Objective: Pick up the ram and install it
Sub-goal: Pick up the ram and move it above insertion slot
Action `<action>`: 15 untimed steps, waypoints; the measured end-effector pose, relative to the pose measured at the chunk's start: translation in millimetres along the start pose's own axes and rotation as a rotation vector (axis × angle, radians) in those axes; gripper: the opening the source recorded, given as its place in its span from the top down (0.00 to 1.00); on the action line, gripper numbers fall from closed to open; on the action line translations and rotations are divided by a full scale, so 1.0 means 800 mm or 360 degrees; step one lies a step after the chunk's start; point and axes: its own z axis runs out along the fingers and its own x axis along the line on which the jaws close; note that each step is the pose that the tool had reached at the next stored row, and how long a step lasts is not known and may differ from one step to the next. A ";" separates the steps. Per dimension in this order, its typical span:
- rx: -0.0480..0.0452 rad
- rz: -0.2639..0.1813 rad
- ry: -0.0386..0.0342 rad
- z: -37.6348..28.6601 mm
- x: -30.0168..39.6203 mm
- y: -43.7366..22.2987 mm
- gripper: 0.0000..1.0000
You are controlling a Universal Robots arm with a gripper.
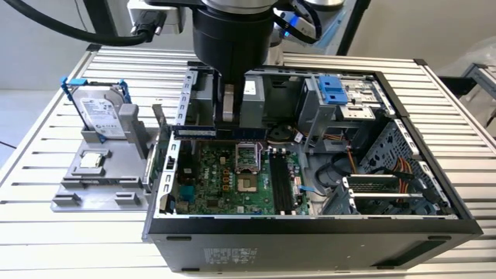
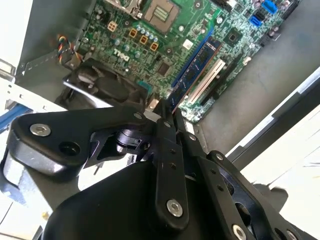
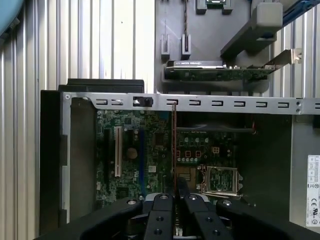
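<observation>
My gripper [image 1: 227, 119] hangs above the open computer case [image 1: 434, 226], over the rear part of the motherboard [image 1: 225, 186]. It is shut on the ram [image 1: 195, 132], a thin dark blue stick that juts from the fingers toward the exterior view's left. In the first wrist view the ram [image 3: 173, 140] shows edge-on as a thin line running out from the gripper [image 3: 174, 187]. In the second wrist view the ram [image 2: 197, 62] reaches from the gripper [image 2: 167, 117] over the board, held above it. The black memory slots [image 1: 283, 183] lie to the exterior view's right of the processor socket [image 1: 250, 186].
A grey fixture [image 1: 101, 192] left of the case holds a hard drive in a blue frame [image 1: 101, 113] and a small silver processor chip [image 1: 93, 161]. A card [image 3: 220, 73] stands on edge in the fixture. The drive cage [image 1: 341, 99] and cables [image 1: 387, 168] crowd the case's right side.
</observation>
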 end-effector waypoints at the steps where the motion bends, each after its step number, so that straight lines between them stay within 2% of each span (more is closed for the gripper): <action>1: 0.0000 0.0000 0.0000 -0.0001 0.0000 -0.0028 1.00; 7: 0.0000 0.0000 0.0000 -0.0010 -0.0002 -0.0184 1.00; 15: 0.0000 0.0003 0.0000 -0.0018 -0.0005 -0.0349 1.00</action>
